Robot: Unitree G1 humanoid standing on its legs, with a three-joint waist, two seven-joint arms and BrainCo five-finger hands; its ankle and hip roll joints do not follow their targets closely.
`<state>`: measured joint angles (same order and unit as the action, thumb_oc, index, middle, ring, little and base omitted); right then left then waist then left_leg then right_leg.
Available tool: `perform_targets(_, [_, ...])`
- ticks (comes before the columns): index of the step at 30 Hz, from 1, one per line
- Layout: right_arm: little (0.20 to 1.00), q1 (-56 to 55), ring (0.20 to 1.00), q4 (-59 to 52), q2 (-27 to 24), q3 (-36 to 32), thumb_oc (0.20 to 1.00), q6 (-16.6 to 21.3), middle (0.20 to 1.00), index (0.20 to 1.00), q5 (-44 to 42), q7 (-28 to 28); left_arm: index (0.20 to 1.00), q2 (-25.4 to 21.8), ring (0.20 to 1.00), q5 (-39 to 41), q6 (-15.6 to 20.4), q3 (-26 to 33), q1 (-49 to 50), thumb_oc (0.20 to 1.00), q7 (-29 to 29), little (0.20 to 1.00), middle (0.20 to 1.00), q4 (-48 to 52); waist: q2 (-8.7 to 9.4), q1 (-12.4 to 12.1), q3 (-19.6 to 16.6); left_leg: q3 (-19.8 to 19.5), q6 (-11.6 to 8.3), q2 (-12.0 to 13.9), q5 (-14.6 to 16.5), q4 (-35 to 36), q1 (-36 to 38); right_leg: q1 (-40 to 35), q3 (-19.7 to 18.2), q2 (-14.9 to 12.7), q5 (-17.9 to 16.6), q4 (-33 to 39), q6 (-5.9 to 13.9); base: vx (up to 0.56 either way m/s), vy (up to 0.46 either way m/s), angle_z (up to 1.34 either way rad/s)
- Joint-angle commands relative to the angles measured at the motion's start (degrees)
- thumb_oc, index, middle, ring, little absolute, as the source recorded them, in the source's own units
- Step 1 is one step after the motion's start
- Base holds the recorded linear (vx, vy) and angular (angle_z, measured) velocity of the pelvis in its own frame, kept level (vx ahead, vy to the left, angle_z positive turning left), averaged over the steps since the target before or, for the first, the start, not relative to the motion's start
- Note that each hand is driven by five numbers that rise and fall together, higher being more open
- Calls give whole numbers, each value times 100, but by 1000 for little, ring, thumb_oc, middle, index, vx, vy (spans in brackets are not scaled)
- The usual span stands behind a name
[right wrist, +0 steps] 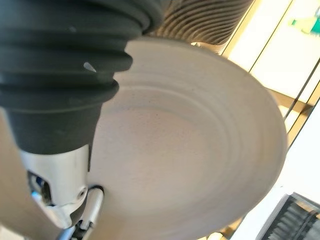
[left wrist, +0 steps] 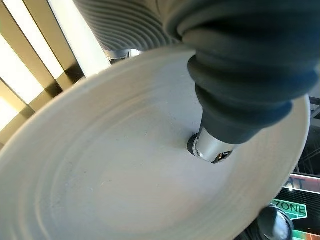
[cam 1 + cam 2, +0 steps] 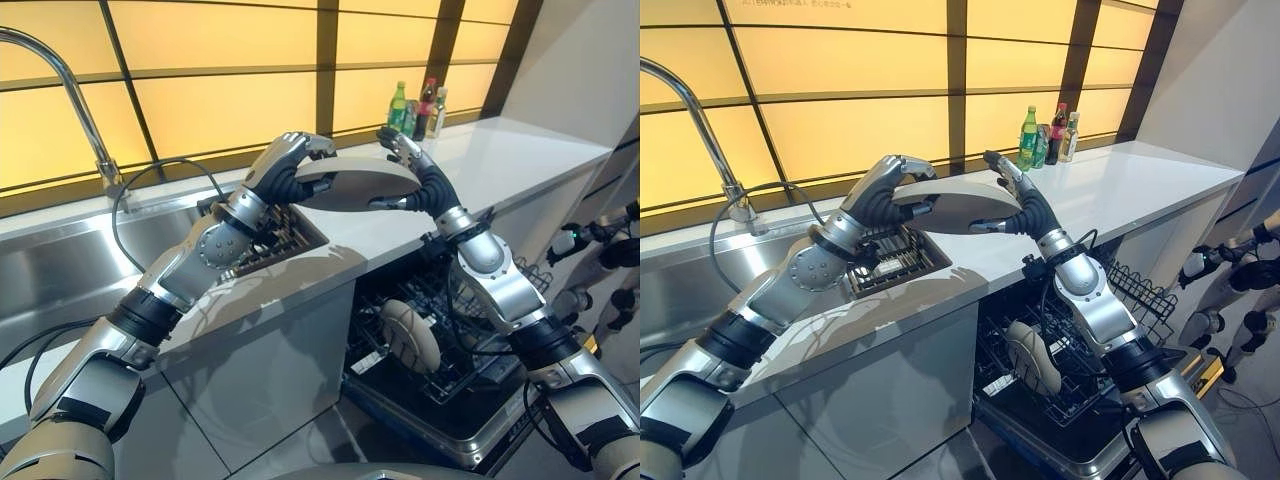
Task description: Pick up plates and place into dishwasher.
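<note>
A round grey plate (image 3: 355, 185) hangs almost level above the counter's front part, held from the left. My left hand (image 3: 285, 165) curls over its left rim, fingers on top. From the right, my right hand (image 3: 415, 170) is open around the opposite rim, fingers above and thumb below. Up close the plate (image 2: 125, 175) has my left thumb (image 2: 215, 145) pressed on it. The right wrist view shows the plate (image 1: 190, 150) the same way. Below the counter the dishwasher's lower rack (image 3: 470, 395) is pulled out, and another plate (image 3: 410, 335) stands on edge in it.
A dark dish rack (image 3: 290, 240) sits at the steel sink's (image 3: 60, 270) right end, under my left hand. The faucet (image 3: 70, 90) arches at far left. Bottles (image 3: 420, 108) stand at the back of the white counter (image 3: 500, 150). A second wire basket (image 3: 1140, 290) shows right of the dishwasher.
</note>
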<state>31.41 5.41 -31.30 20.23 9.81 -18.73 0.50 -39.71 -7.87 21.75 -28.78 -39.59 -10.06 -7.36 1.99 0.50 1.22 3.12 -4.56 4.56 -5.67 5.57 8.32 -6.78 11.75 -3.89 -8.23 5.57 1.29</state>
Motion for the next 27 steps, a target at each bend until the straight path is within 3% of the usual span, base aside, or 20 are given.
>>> perform_targets(1, [200, 1386, 200, 354, 71, 74, 200, 237, 200, 200, -525, -213, 200, 199, 200, 414, 296, -198, -360, 200, 97, 200, 200, 264, -164, -233, 305, 60, 95, -172, 924, -57, 121, -371, 92, -213, 936, -57, 489, 12, -5, 4])
perform_targets(8, [200, 1428, 200, 561, 155, 83, 200, 386, 200, 200, -604, -301, 200, 280, 200, 450, 205, -244, -357, 200, 290, 200, 200, 254, -159, -262, 259, 42, 99, -160, 930, -57, 126, -385, 98, -229, 942, -57, 493, 6, -1, 1])
perform_targets(9, [200, 1395, 200, 546, 147, 54, 200, 414, 200, 200, -623, -285, 561, 267, 561, 495, 138, -239, -326, 561, 366, 561, 561, 256, -161, -256, 261, 44, 99, -158, 931, -57, 124, -379, 90, -228, 939, -57, 495, 0, 0, 0])
perform_targets(10, [200, 1353, 200, 513, 131, 12, 200, 432, 200, 200, -681, -304, 1000, 260, 1000, 537, 83, -231, -283, 1000, 438, 1000, 1000, 252, -161, -243, 265, 50, 105, -158, 934, -57, 125, -373, 78, -224, 939, -57, 495, 0, 0, 0])
perform_targets(19, [200, 859, 200, 435, -59, -401, 200, 333, 200, 200, -476, -210, 1000, 260, 1000, 603, -57, -166, 40, 1000, 662, 1000, 1000, 267, -162, -78, 321, 197, 137, -133, 978, -57, 160, -303, -103, -184, 917, -57, 511, -1, -2, 0])
perform_targets(27, [200, 213, 200, 608, -1015, -967, 200, 67, 200, 200, 1262, 474, 1000, 234, 1000, 1138, 100, 63, 510, 1000, 937, 1000, 1000, 356, -122, 191, 422, 448, 160, -73, 1000, -57, 238, -223, -369, -131, 863, -57, 543, 4, -26, -11])
